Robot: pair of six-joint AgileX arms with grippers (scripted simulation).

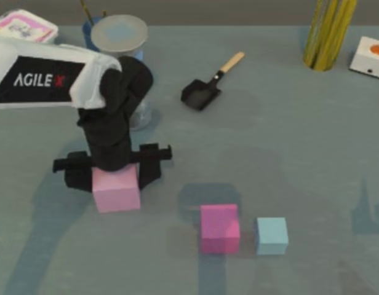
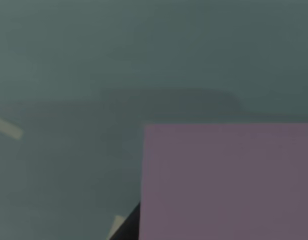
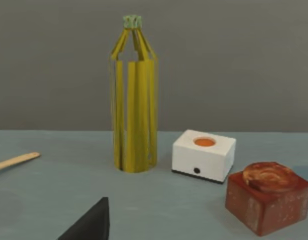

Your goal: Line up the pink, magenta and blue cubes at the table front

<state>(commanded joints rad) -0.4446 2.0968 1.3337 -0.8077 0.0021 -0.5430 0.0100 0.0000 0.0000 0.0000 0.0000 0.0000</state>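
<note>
Top view shows the left end effector (image 1: 112, 175) low over the pink cube (image 1: 117, 189), its black body covering the cube's far edge, with dark finger parts sticking out to either side. From this angle the fingers seem to bracket the cube, but whether they press on its sides or stand slightly off cannot be told. The pink cube sits on the grey-teal counter (image 1: 312, 135) left of centre, well apart from the magenta cube (image 1: 219, 228), which lies nearer the front with the small blue cube (image 1: 272, 235) just beside it on its right, a narrow gap between them. The pink cube lies farther back than the other two, so the row looks unfinished. The left wrist view is filled by the counter and one flat pink face of the cube. The right end effector is not seen; its wrist view looks toward a yellow bottle (image 3: 134, 100) and a white box (image 3: 204, 155). Risks, as a judgement: a loose or off-centre hold could let the big cube twist or slip, and sliding it rightward could knock the magenta cube out of line.
</note>
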